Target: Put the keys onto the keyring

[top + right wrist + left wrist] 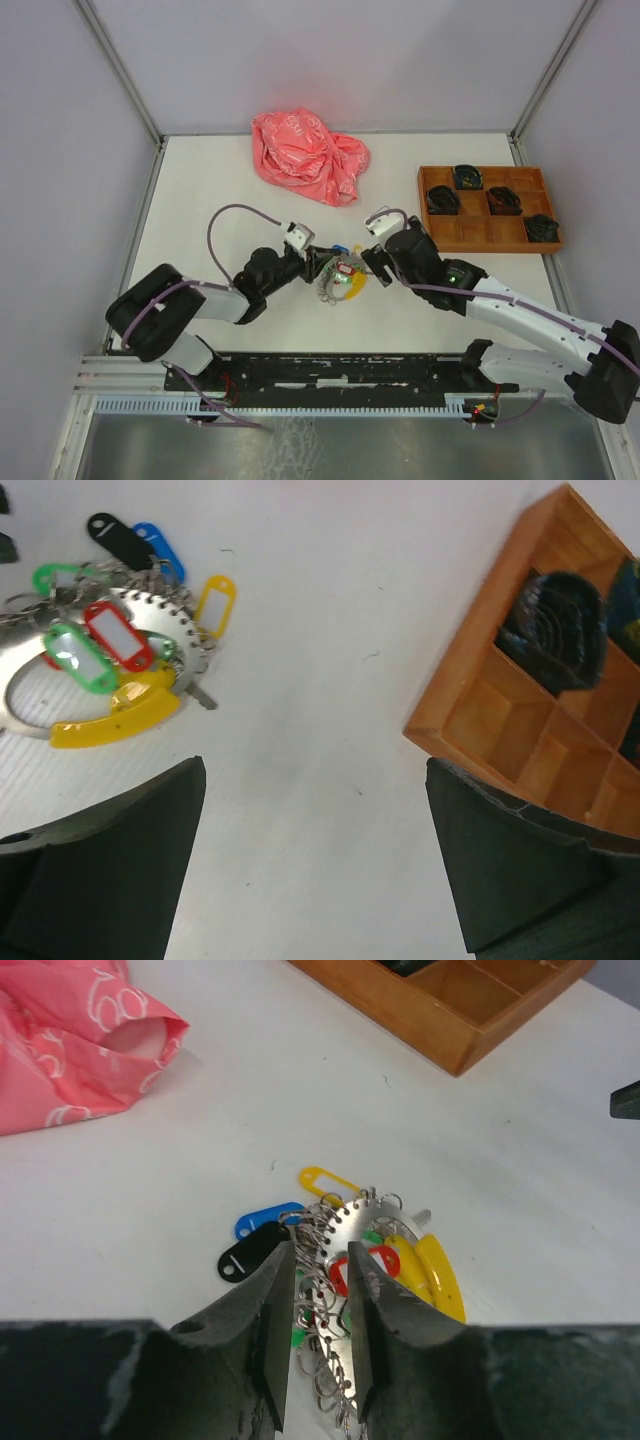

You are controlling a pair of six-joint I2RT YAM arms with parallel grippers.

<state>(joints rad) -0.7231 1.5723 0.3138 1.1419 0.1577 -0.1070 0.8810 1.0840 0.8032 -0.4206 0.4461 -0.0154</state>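
The keyring [338, 281] is a toothed silver disc [25, 680] with a yellow handle [115, 718], lying between the two arms. On it lie the keys' green tag [76, 660] and red tag [116, 636], and one key blade [200, 696] sticks out past the handle. Yellow [215, 601], blue [158, 549] and black [114, 534] tags fan out from its wire rings. My left gripper [318, 1252] is held above the table at the left edge of the keyring, its jaws a little apart. My right gripper [315, 770] stands wide open over bare table, to the right of the keyring.
A crumpled pink plastic bag [305, 155] lies at the back centre. A wooden compartment tray [488, 232] holding black coiled items [443, 200] stands at the right, close to my right gripper [373, 262].
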